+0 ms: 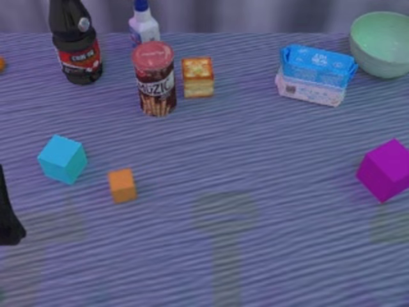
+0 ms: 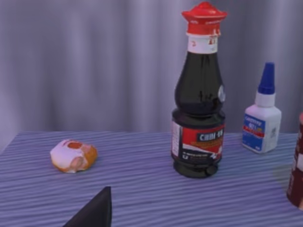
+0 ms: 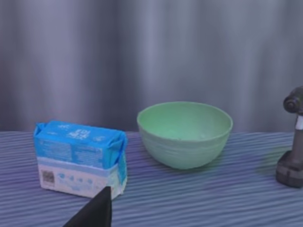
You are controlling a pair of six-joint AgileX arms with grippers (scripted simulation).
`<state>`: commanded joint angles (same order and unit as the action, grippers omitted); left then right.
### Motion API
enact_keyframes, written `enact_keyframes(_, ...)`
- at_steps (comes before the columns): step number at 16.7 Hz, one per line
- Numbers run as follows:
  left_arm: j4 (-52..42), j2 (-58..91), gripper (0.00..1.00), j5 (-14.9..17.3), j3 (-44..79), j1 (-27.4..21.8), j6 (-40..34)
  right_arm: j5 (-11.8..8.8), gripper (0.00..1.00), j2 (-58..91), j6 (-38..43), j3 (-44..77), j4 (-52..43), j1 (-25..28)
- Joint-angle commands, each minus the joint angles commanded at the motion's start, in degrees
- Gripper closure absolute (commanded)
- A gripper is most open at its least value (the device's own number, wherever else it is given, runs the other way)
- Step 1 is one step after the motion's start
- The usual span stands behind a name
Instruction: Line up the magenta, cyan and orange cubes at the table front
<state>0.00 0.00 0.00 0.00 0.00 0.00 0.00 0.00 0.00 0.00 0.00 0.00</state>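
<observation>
On a broad table [image 1: 255, 160] covered in purple-blue cloth with fine wavy ribs, three plain matte cubes sit well apart from one another. The large magenta cube [image 1: 385, 170] rests near the right edge, the slightly smaller cyan cube [image 1: 62, 158] sits toward the left side, and the much smaller orange cube [image 1: 121, 185] lies just beside the cyan one, nearer the front. Along the back stand a dark sauce bottle with a red cap and red label [image 2: 199, 94], a small white glue bottle with a blue nozzle [image 2: 262, 118], a round snack canister with a red lid [image 1: 154, 78], and a yellow-orange patterned box [image 1: 197, 77]. Farther right lie a blue and white soft packet [image 3: 80, 158] and a pale green bowl [image 3: 184, 134]. A small iced pastry [image 2: 74, 155] lies at the back left. The left gripper [image 1: 7, 220] shows only as a dark shape at the left edge; whether either gripper is open or closed cannot be told, and the right one is seen only as a dark tip [image 3: 94, 213] in its wrist view.
</observation>
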Motion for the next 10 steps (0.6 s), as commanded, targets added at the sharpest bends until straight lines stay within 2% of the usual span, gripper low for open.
enact_keyframes(5, -2.21, 3.56, 0.00, 0.08, 3.55, -0.91, 2.18, 0.00, 0.00, 0.00, 0.00, 0.00, 0.00, 0.00)
enact_keyframes(10, -12.48, 21.80, 0.00, 0.08, 19.17, -4.50, 11.68, 0.00, 0.00, 0.00, 0.00, 0.00, 0.00, 0.00)
